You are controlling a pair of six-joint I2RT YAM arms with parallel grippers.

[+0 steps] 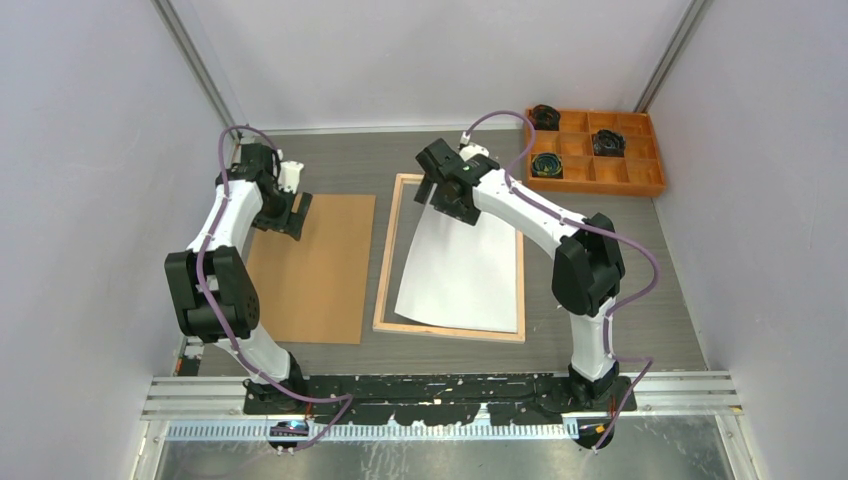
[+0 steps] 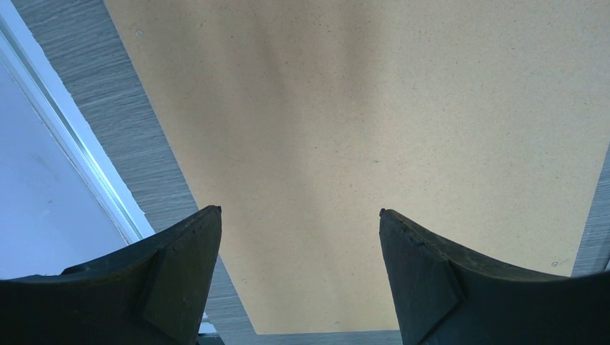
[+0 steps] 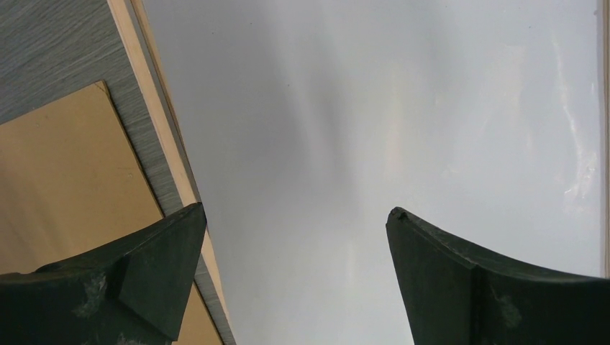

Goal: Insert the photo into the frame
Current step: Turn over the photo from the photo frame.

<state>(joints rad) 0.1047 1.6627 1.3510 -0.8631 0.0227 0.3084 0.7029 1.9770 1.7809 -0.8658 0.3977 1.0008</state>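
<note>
The photo lies white back up inside the frame, a little askew, its far edge under my right arm. The frame lies wood side up in the middle of the table. My right gripper hovers open and empty over the photo's far left part. In the right wrist view, the photo's white back fills the gap between the open jaws, with the frame's left rail beside the left finger. My left gripper is open and empty above the brown backing board.
In the left wrist view, the backing board lies under the open gripper, with grey table to its left. An orange compartment tray with dark items stands at the back right. White walls enclose the table.
</note>
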